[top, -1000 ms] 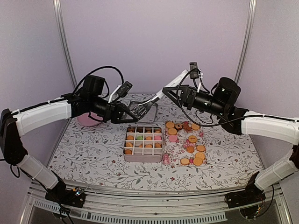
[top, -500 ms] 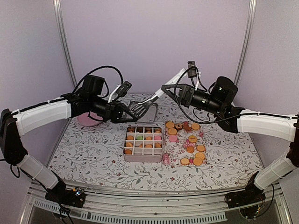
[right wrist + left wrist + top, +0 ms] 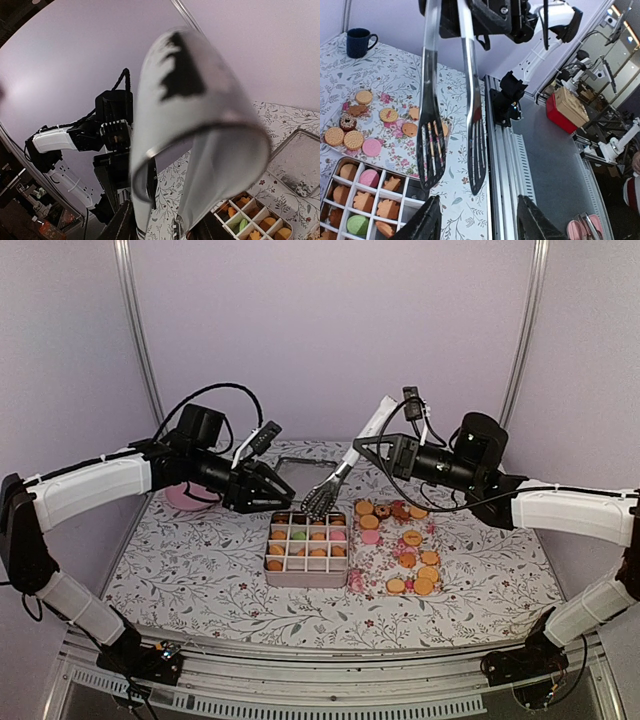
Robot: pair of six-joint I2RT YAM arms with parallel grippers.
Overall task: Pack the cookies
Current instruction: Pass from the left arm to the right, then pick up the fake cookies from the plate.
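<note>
The divided box (image 3: 305, 578) holds cookies (image 3: 318, 536) in most of its compartments. More lie loose on the floral mat (image 3: 382, 564) just right of the box. Over the box's far edge hang the tongs (image 3: 330, 490), blades apart and empty, their handle clamped in the right gripper (image 3: 362, 447). Off the box's far left corner, the left gripper (image 3: 272, 494) hovers with its fingers spread wide, holding nothing. Behind the box lies a metal tin (image 3: 300, 472), and far to the left a pink plate (image 3: 183, 498).

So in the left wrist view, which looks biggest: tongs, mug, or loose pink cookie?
Largest to smallest:
tongs, though nearest the camera
mug
pink cookie, clearly smaller than the farther mug
</note>
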